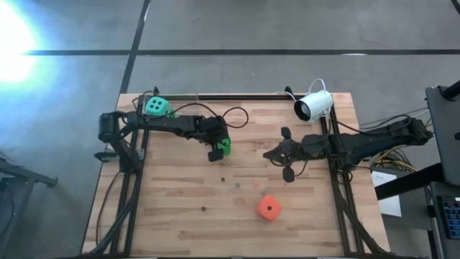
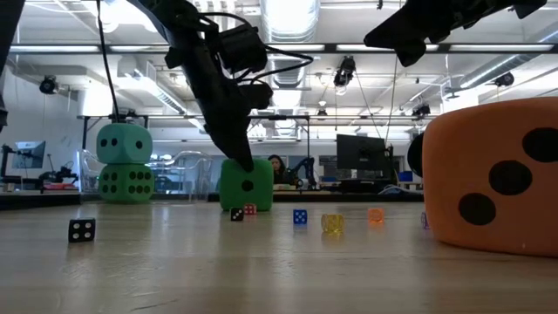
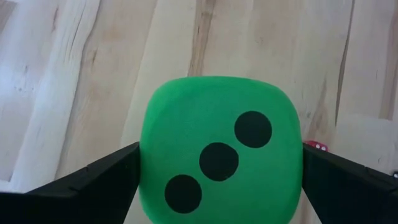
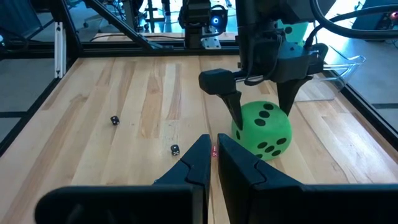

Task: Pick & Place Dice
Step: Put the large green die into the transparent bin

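The bright green die [image 3: 219, 149], a soft cube with rounded corners and black pips, is seen resting on the wooden table [image 1: 180, 216] near its centre. A diagonal row of three pips is shown on the face toward the left wrist camera. The die is straddled by the left gripper [image 1: 218, 149], whose fingers [image 3: 93, 180] are spread wide, one on each side; contact cannot be judged. At the far left corner a teal die [image 2: 124, 144] is stacked on a second green die [image 2: 125, 182]. An orange-red die [image 1: 268, 208] lies toward the near edge. The right gripper [image 4: 211, 158] is held above the table, its fingers nearly together, holding nothing.
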